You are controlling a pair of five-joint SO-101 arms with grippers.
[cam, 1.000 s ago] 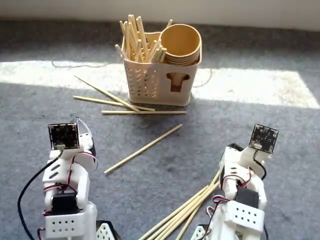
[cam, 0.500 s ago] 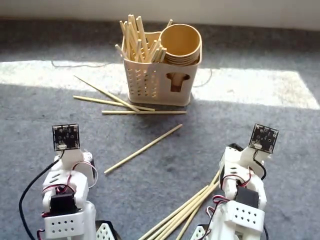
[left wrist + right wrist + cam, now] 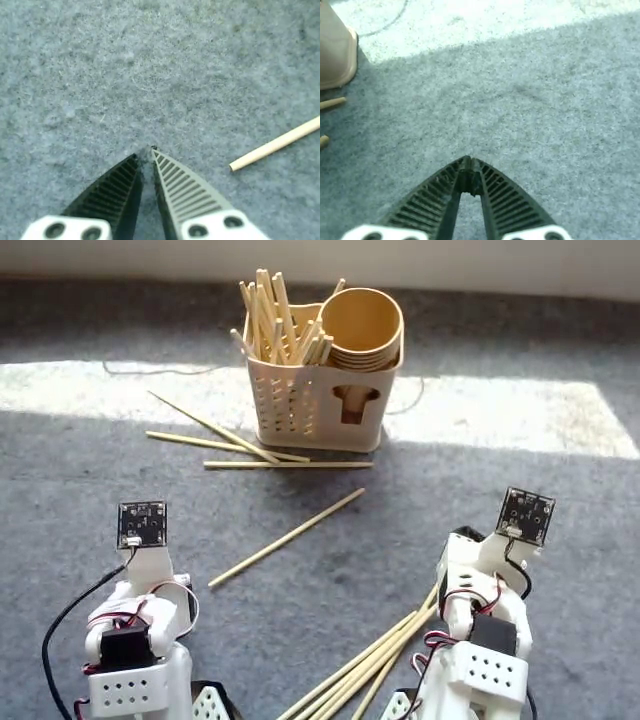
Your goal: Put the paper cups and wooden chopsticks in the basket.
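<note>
A cream slotted basket (image 3: 318,400) stands at the back of the grey carpet. It holds a stack of paper cups (image 3: 362,325) and a bunch of wooden chopsticks (image 3: 272,312). Loose chopsticks lie in front of it (image 3: 288,465), and one slants across the middle (image 3: 287,537). A bundle of chopsticks (image 3: 372,662) rests beside the right arm (image 3: 490,615). The left arm (image 3: 135,615) is folded low at the front left. My left gripper (image 3: 148,152) is shut on nothing just above the carpet, with a chopstick end (image 3: 274,145) off to one side. My right gripper (image 3: 468,164) is shut and empty too.
A thin cable (image 3: 150,369) lies on the sunlit strip of carpet behind the basket. The basket's corner (image 3: 337,50) and two chopstick tips (image 3: 330,103) show in the right wrist view. Carpet with chopsticks on it lies between the two arms.
The left arm has drawn back toward its base and tipped downward; its gripper tip, seen beside the wrist camera a second ago, is now hidden under it. The right arm has not moved.
</note>
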